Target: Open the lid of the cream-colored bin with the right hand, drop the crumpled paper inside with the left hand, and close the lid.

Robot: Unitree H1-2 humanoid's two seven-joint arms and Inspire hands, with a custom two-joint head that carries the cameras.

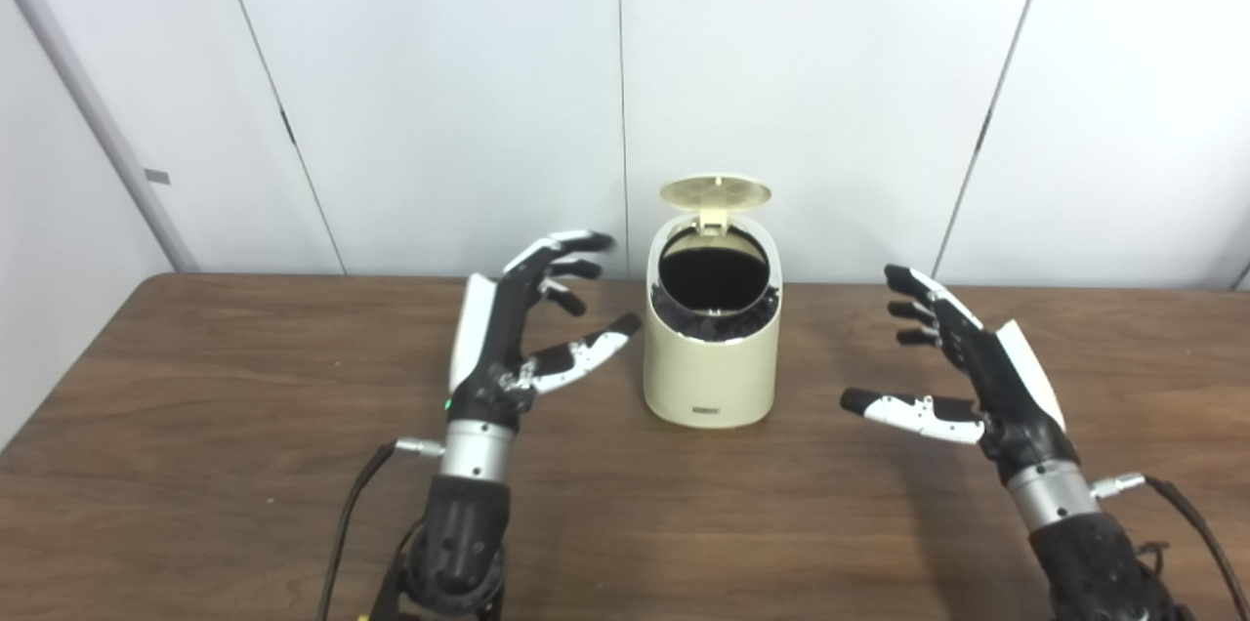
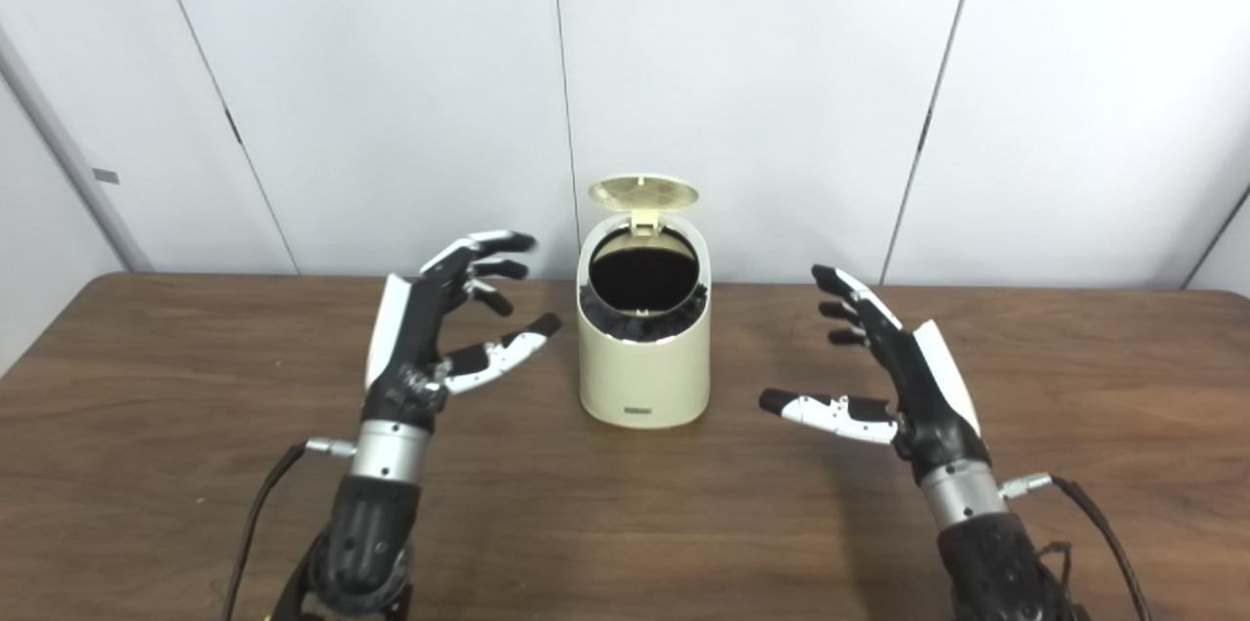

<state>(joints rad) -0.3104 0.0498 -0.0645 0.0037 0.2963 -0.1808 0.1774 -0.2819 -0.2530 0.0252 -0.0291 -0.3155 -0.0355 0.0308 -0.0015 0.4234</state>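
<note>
The cream-colored bin point(image 1: 711, 372) stands upright at the middle of the brown table, near the back edge. Its round lid point(image 1: 715, 192) is tipped up on the rear hinge, and the dark mouth with a black liner point(image 1: 713, 281) shows. My left hand point(image 1: 527, 328) hovers just left of the bin, fingers spread, holding nothing. My right hand point(image 1: 962, 367) hovers to the bin's right, a wider gap away, also spread and holding nothing. No crumpled paper shows on the table or in either hand; the bin's inside is too dark to read.
The wooden table point(image 1: 244, 377) runs the width of the view, with white wall panels point(image 1: 439, 64) right behind it. Cables point(image 1: 347, 514) trail from both wrists toward the front edge.
</note>
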